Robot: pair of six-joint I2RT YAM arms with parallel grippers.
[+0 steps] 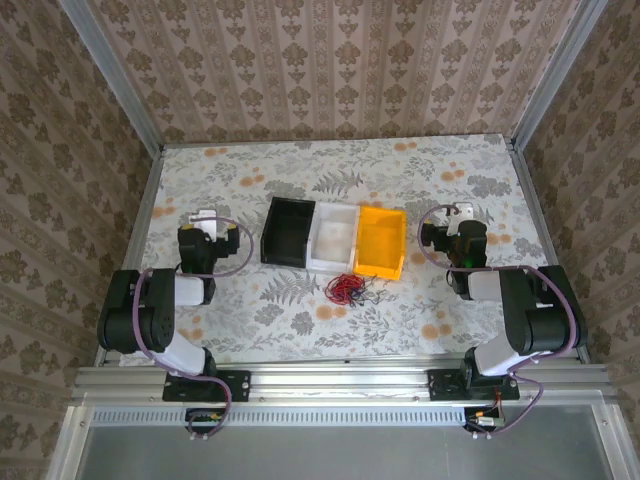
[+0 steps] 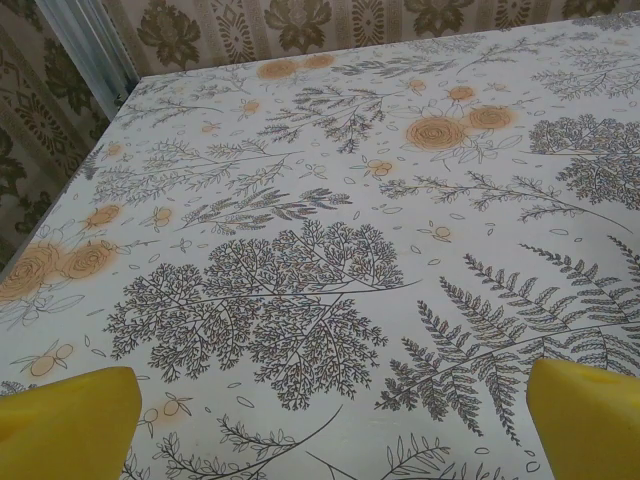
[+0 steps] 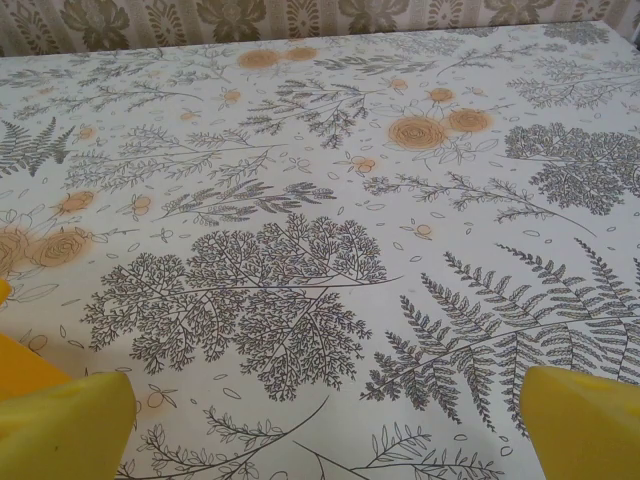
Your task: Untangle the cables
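Cables (image 1: 346, 290): small red-and-black bunch lying loose mid-tabletop (image 1: 250, 180), just in front of the white bin (image 1: 333, 238) and yellow bin (image 1: 381, 242), with the black bin (image 1: 287, 232) on their left. Left fingers (image 2: 65, 415) are spread wide with nothing between them, just floral cloth. Right fingers (image 3: 580, 420) are the same, wide apart and empty. Both arms sit folded at the sides, well apart from the bunch. The step in hand looks like the first reach; untangling not begun. To do it well: bring both arms in toward centre, pinch a red strand at the bunch's outer edge with one, hold a black strand with the other, and pull apart slowly and low. The wires are thin and curly, so close right at the tabletop or they may slip. Risk: dragging the whole clump against the bins.
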